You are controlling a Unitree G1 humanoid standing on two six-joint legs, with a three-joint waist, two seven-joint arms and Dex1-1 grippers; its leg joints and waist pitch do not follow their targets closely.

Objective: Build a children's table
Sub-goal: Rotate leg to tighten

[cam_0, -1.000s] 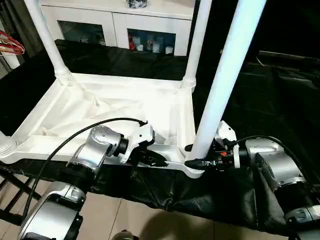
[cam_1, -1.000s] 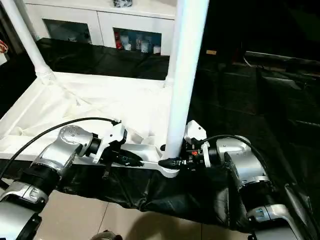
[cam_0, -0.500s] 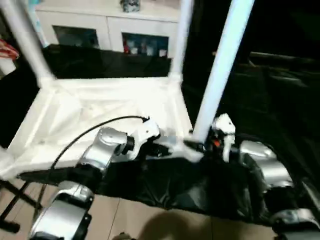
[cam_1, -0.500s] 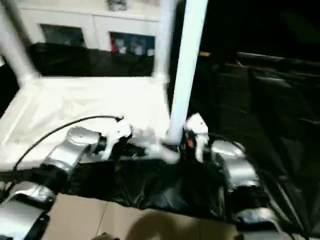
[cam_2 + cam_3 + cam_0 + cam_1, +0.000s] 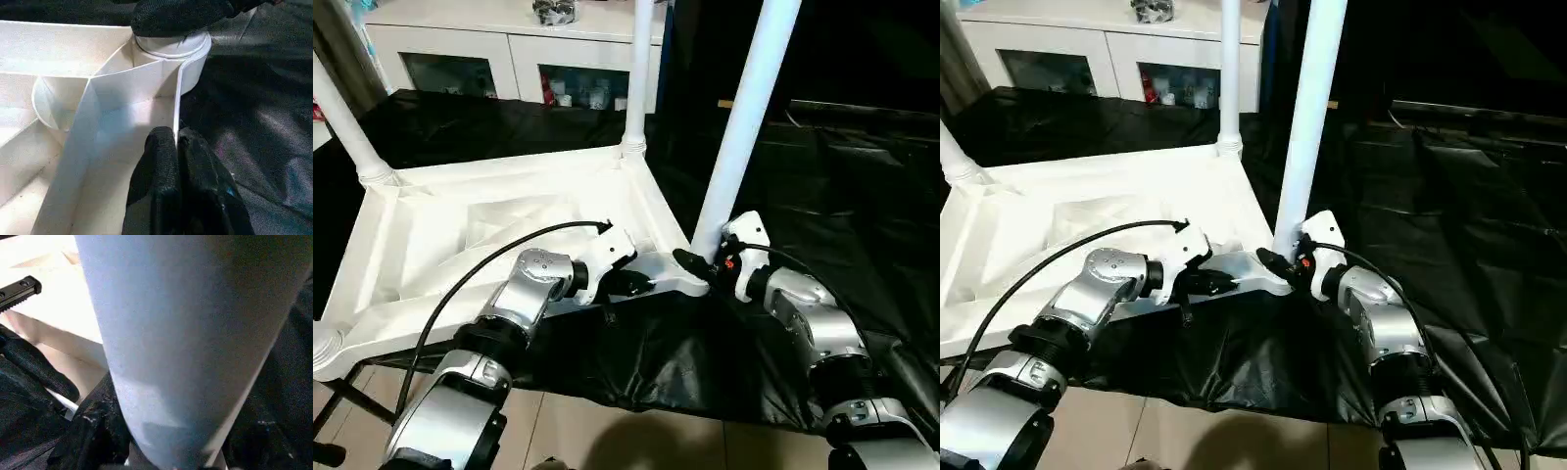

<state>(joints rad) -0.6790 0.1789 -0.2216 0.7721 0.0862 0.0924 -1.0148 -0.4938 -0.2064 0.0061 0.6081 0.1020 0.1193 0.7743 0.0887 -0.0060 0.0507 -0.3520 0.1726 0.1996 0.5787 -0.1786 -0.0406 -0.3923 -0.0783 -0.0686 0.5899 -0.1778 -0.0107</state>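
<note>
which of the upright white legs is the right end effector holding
The near-right leg, the one closest to the robot. The right end effector grips its base at the tabletop's near corner socket; the far-right leg and far-left leg stand untouched.

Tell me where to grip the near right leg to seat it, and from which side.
Grip the near right leg low, just above its corner socket, coming from the right, open side. The tube stands upright and is narrow enough to clamp; the right gripper is already there, while the left gripper steadies the rim.

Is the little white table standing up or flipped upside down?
Upside down. The children's table lies top-down on the black sheet, ribbed underside up, legs pointing upward from the corner sockets.
</note>
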